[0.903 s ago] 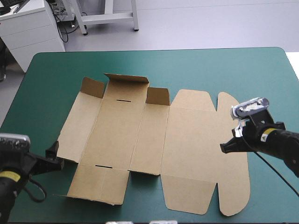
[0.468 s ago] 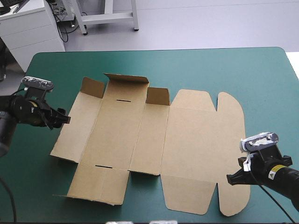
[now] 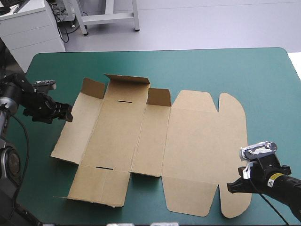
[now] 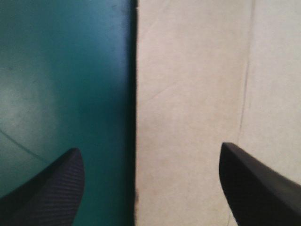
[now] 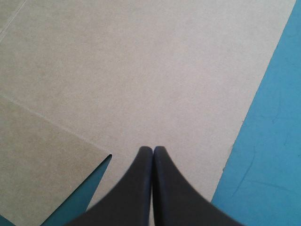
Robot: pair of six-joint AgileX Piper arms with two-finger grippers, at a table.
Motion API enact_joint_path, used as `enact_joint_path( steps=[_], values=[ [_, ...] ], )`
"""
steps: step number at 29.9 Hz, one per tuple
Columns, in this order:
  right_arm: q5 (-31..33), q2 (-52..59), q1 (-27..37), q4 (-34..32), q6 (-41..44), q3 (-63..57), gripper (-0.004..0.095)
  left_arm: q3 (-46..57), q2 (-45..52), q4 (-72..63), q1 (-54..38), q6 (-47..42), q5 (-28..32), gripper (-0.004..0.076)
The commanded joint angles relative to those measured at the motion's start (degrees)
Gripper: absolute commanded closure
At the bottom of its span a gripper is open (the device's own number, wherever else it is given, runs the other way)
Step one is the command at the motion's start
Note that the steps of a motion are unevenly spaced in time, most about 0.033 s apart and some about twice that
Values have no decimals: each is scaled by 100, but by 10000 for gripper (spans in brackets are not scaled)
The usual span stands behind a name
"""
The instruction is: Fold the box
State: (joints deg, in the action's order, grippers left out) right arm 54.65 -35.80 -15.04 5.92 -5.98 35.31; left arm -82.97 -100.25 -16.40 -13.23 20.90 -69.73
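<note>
Between left end effector (image 4: 149, 149) fingers, spread wide: brown box (image 3: 141, 136) outer edge, sheet mostly flat on teal-green surface (image 3: 211, 70) | right end effector (image 5: 153, 150) pinched closed, empty, above lid flap (image 3: 233, 141) | risk: a shallow left grip may let the box slip or skid.

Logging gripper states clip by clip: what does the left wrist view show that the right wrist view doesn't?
Only the left wrist view: the left gripper open, its fingers apart on either side of the box edge, one over the teal-green cover, one over board. Only the right wrist view: the right gripper shut in a pointed arch over the box, near its edge. Both: flat brown board lying on the cover.
</note>
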Motion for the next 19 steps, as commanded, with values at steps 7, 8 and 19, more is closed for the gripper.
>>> enact_joint_path(
  steps=[7, 8, 19],
  values=[
    [-295, -11, 38, 86, -13, 142, 931, 412, 166, -729, -715, 263, -501, 165],
    [-295, -11, 38, 86, -13, 142, 932, 522, 166, -825, -715, 304, -501, 165],
    [-306, -11, 38, 99, -42, 142, 931, 1356, 464, -1686, -702, 533, -511, 165]
  ],
)
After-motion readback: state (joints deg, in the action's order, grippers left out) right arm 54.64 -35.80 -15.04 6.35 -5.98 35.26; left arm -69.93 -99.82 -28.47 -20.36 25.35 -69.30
